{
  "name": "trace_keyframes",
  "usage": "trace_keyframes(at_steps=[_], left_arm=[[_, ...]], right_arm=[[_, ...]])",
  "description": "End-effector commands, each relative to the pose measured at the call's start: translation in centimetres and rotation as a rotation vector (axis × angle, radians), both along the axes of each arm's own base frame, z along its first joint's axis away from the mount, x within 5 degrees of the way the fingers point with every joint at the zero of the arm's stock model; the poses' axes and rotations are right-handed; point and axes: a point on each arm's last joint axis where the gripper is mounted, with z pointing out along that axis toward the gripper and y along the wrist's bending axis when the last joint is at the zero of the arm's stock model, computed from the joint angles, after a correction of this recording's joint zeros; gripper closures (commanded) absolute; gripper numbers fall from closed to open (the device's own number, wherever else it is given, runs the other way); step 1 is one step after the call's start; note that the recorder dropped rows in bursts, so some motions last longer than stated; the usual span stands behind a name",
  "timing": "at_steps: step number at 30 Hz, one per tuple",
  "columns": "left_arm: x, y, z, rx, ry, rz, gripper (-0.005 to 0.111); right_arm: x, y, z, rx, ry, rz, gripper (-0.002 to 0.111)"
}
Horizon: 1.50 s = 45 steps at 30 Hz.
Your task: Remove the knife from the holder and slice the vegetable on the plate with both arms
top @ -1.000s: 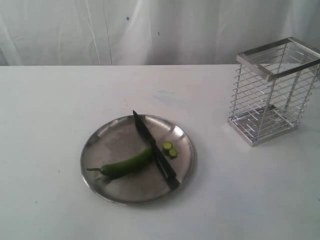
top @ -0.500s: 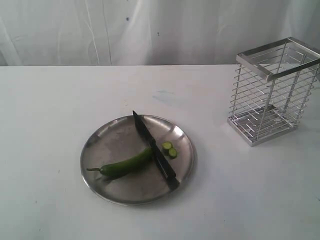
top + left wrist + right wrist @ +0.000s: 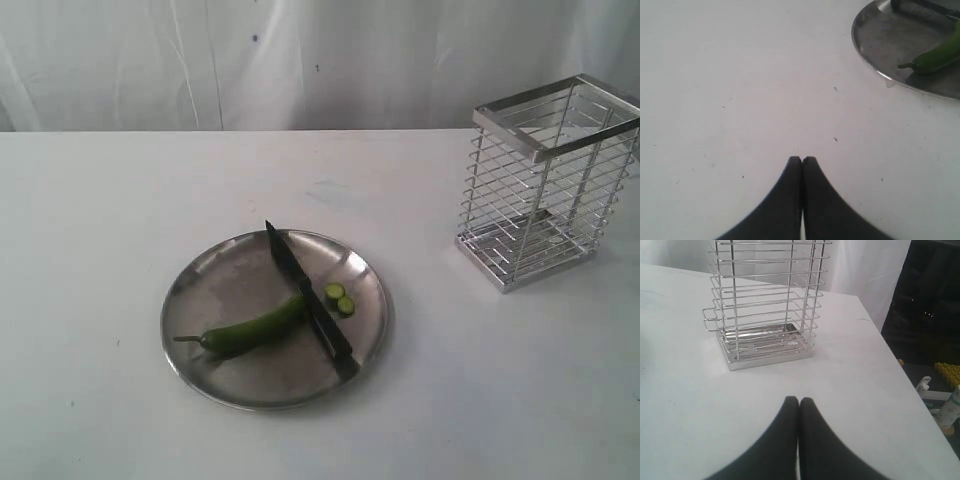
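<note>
The steel plate point(image 3: 215, 285) lies on the white table left of centre. On it rests the green chilli point(image 3: 250, 328) with two cut slices point(image 3: 340, 298) beside its cut end. The dark knife point(image 3: 308, 300) lies across the plate, tip toward the back. The wire holder point(image 3: 545, 180) stands empty at the right. Neither arm shows in the exterior view. In the left wrist view my left gripper point(image 3: 802, 159) is shut over bare table, with the plate's rim point(image 3: 865, 57) and chilli point(image 3: 935, 57) beyond. My right gripper point(image 3: 799, 400) is shut, a short way from the holder point(image 3: 765, 300).
A white curtain point(image 3: 300, 60) hangs behind the table. The table's right edge point(image 3: 890, 355) runs close to the holder, with dark floor and small objects past it.
</note>
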Motion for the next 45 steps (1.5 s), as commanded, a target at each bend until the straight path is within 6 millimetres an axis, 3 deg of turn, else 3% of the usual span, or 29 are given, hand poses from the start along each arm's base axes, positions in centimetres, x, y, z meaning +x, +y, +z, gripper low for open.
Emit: trace_keyframes(at_steps=[1,45], left_arm=[[-0.12,-0.18,-0.24,-0.025,0.025,-0.009,0.107],[0.07,0.12,0.08,-0.033,-0.015,0.049,0.107]], right_arm=[[0.01,0.0,0.04,-0.008,-0.009,0.002,0.108],[0.0,-0.08,0.02,-0.008,-0.007,-0.012,0.108]])
